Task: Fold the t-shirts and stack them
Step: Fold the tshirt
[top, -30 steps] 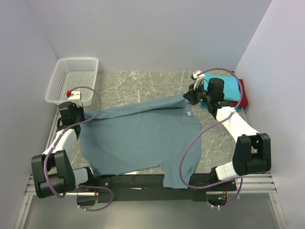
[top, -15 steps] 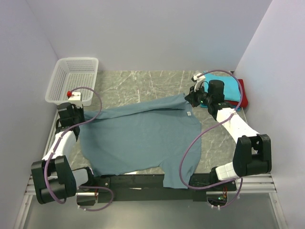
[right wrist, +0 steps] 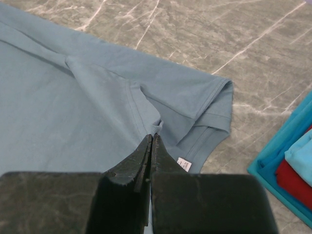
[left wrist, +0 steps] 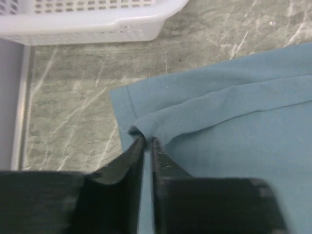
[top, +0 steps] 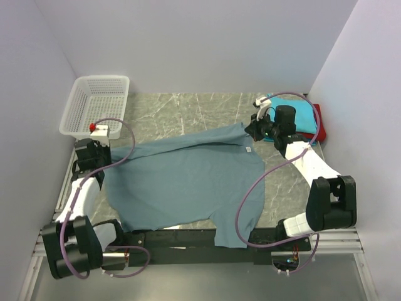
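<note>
While nothing big jumps out from the top camera, the left gripper (top: 95,153) has crept back toward its own near corner, away from the white plastic mesh basket (top: 100,100). The dusty grey-blue short-sleeved t-shirt (top: 188,182) hasn't budged. It lies spread across the marble desk (top: 188,110) between both arms, one sleeve hanging over the near edge. The right gripper (top: 252,130) sits at the far right end of the shirt, next to the folded turquoise and red shirts (top: 301,113).

Left wrist view: the jaws of the left gripper (left wrist: 145,141) have just cracked open to a thin slit. A pucker of the shirt fold sits right at their tips. Honestly can't tell if it's still pinched or already let go.

Right wrist view: the right gripper (right wrist: 152,139) is clenched on a ridge of shirt just beside the white neck label (right wrist: 184,164).

My read is that the spreading-out is wrapping up on the left side, with the first fold next.
</note>
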### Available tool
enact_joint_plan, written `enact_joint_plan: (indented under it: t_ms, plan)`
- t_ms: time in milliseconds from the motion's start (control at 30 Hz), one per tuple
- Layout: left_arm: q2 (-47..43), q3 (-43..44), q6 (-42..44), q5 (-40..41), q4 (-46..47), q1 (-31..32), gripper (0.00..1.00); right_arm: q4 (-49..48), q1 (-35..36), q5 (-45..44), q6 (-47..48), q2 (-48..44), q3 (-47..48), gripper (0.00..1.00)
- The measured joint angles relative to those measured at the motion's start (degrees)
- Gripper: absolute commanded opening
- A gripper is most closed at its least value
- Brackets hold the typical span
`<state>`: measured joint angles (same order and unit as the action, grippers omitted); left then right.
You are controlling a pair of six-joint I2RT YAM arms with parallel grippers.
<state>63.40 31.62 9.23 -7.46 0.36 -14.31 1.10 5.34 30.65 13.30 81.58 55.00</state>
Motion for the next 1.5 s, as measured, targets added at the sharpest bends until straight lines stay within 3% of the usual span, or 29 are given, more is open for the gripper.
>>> enact_joint_plan:
  t_ms: [67, 167, 267, 367, 967, 1500]
  plan:
    - [-2.6, -0.2, 0.1, -0.2, -0.7, 0.0, 0.29, 0.2, -0.1, -0.1, 0.1, 0.4, 0.0, 0.0]
    - [-6.3, -0.2, -0.4, -0.3, -1.6, 0.0, 0.57, 0.4, -0.2, -0.5, 0.2, 1.1, 0.1, 0.0]
    - [-9.7, -0.4, -1.9, 0.1, -2.4, 0.0, 0.58, 0.9, -0.2, -0.9, 0.5, 1.8, 0.1, 0.0]
    - [-13.7, -0.5, -3.6, 2.6, -3.0, 0.2, 0.67, 1.3, -0.3, -1.1, 0.8, 2.2, 0.1, 0.0]
    - [-14.2, 0.5, -14.0, 9.5, -1.3, 3.2, 0.75, 6.5, -0.8, -1.3, 6.4, 2.9, 1.3, 0.0]
    - [-19.1, 7.3, -18.4, -0.5, -8.3, 3.4, 0.76, 12.6, -0.8, 0.4, 12.7, 0.7, -2.1, 0.0]
